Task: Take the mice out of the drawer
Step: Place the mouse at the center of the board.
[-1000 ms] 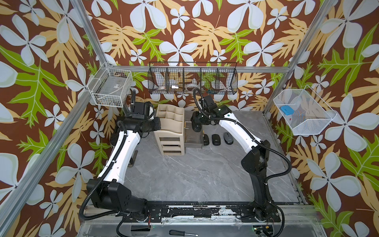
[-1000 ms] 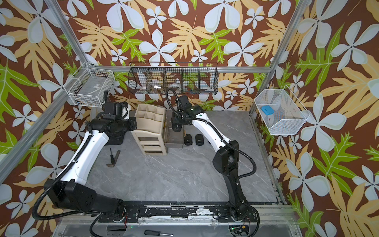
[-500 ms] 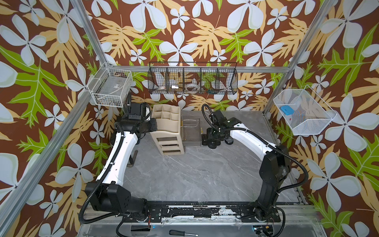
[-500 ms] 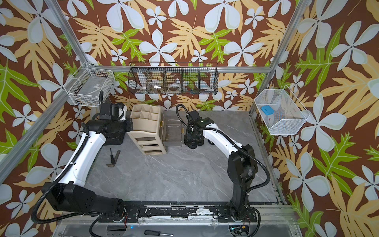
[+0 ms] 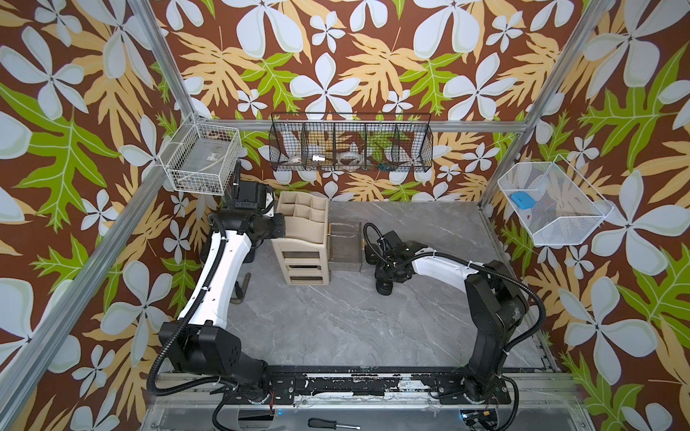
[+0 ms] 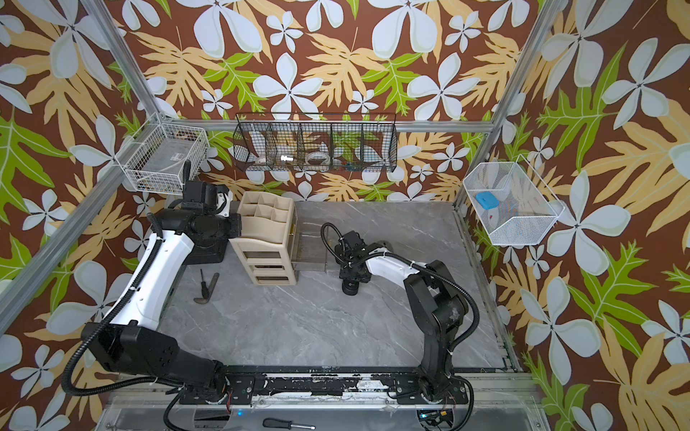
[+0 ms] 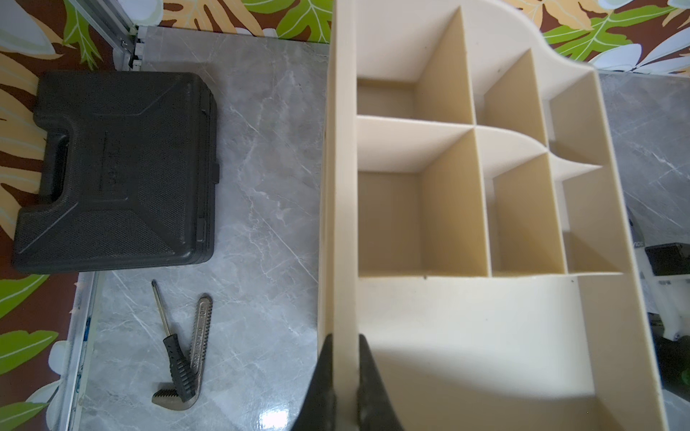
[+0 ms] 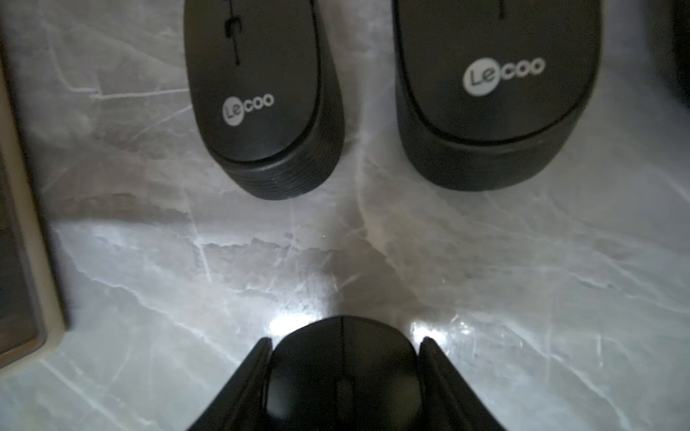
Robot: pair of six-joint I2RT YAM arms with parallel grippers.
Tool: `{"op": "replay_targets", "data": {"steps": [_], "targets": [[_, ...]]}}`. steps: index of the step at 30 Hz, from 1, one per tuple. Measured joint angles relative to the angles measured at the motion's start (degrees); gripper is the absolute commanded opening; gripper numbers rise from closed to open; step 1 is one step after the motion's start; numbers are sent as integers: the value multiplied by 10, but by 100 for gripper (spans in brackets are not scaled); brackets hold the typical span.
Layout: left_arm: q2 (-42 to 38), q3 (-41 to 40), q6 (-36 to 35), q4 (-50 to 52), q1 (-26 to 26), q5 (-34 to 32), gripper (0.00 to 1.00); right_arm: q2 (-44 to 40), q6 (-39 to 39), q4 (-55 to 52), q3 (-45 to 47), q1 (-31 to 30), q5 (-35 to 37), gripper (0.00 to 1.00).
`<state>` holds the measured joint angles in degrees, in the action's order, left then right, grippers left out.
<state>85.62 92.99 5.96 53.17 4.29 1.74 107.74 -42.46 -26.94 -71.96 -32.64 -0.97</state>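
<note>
Right arm's swung off the drawer point(image 5: 345, 244) down to the marble table point(image 8: 149, 261): your right gripper point(image 8: 345, 340), half spread, hugs a black mouse point(image 8: 341, 384) bottom-centre. Looks like light, stiff, slick plastic, so stick to the ribbed sides. Upper-frame, two more mice point(image 8: 261, 97) point(image 8: 496, 86), roomy table. Your left gripper point(image 7: 341, 347) pinches the organizer point(image 7: 448, 298) wall tight.

The left arm point(image 5: 220, 272) reaches toward the far left with its wrist tilted downward. Its left tool point(image 7: 345, 339) is pinched tight on the side wall of the cream organizer point(image 7: 448, 317). The right arm point(image 5: 444, 266) stretches leftward, held low. Its right tool point(image 8: 344, 341) points downward, with both fingers point(image 8: 254, 373) clamped on a black mouse point(image 8: 341, 377).
</note>
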Motion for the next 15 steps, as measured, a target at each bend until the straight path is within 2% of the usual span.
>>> {"op": "replay_targets", "data": {"steps": [4,11,15], "targets": [[0,-4,0,-4,0,1,0,14,-10,19,3,-9,6,59],[-2,-7,-1,-9,0,2,0,12,-19,20,-4,-7,13,82],[-2,-7,-2,-9,0,2,0,-15,-14,10,-12,-7,12,85]]}}
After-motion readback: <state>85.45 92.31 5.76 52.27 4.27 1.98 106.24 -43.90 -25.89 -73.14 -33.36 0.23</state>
